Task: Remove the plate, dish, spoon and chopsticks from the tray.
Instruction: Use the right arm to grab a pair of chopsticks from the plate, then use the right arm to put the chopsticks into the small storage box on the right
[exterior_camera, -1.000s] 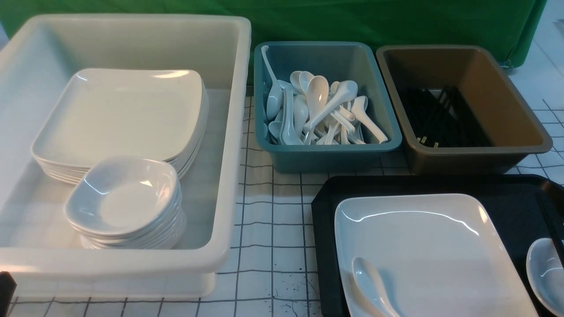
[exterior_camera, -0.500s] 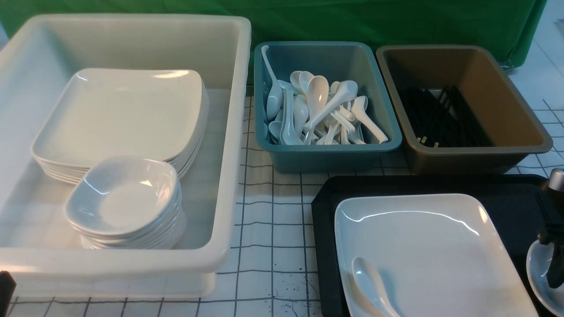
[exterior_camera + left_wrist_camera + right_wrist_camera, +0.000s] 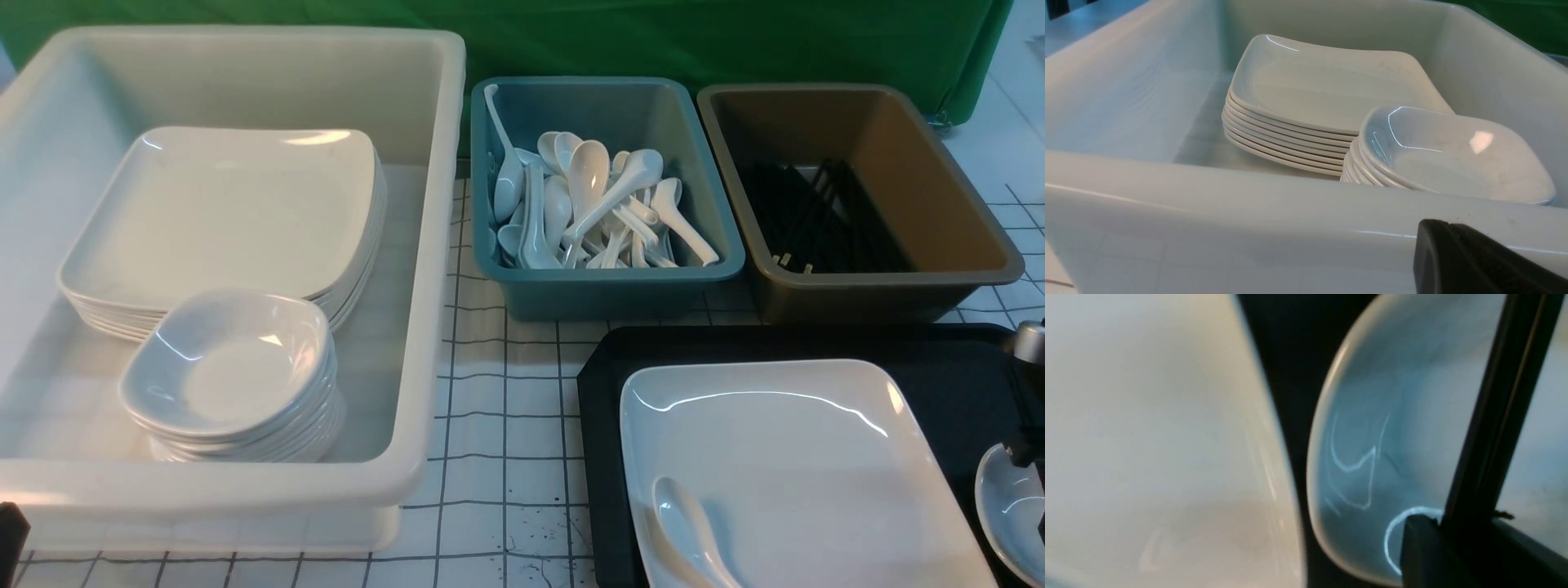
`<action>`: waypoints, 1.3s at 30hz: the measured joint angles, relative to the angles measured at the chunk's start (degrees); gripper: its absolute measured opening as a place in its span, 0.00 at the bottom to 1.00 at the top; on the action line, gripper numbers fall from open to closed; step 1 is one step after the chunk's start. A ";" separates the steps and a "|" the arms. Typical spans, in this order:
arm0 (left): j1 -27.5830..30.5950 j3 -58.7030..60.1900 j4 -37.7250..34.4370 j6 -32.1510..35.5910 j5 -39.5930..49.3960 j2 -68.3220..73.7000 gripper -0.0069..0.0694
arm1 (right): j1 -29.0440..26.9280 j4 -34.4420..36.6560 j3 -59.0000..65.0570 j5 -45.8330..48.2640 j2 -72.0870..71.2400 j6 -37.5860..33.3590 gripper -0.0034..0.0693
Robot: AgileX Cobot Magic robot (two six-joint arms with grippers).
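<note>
The black tray (image 3: 604, 425) lies at the front right. On it rests the large white plate (image 3: 784, 441), with the spoon (image 3: 686, 531) lying in the plate's near left corner. The small dish (image 3: 1000, 498) sits at the tray's right end, cut off by the frame edge. The black chopsticks (image 3: 1502, 416) lie across the dish (image 3: 1372, 416). My right gripper (image 3: 1030, 445) is down over the dish, and its jaws (image 3: 1449, 522) are shut on the chopsticks. My left gripper (image 3: 1449, 224) is shut and empty, just outside the white tub's near wall.
A big white tub (image 3: 433, 245) at the left holds a stack of plates and a stack of dishes. Behind the tray stand a teal tub (image 3: 612, 286) of spoons and a brown tub (image 3: 857, 290) with black chopsticks.
My right gripper came into view at the right edge, dropped over the dish and closed its jaws round the chopsticks. The left arm has not moved.
</note>
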 joint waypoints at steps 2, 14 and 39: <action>0.00 0.00 0.00 0.00 0.00 0.00 0.10 | 0.00 0.15 -0.50 1.29 -2.15 -0.06 0.29; 0.00 0.00 0.00 0.06 0.00 0.00 0.10 | 2.25 14.86 -18.88 -3.87 -9.59 -8.99 0.29; 0.00 0.00 0.00 0.01 -0.05 0.00 0.10 | 13.33 16.76 -37.78 -33.01 22.21 -15.69 0.50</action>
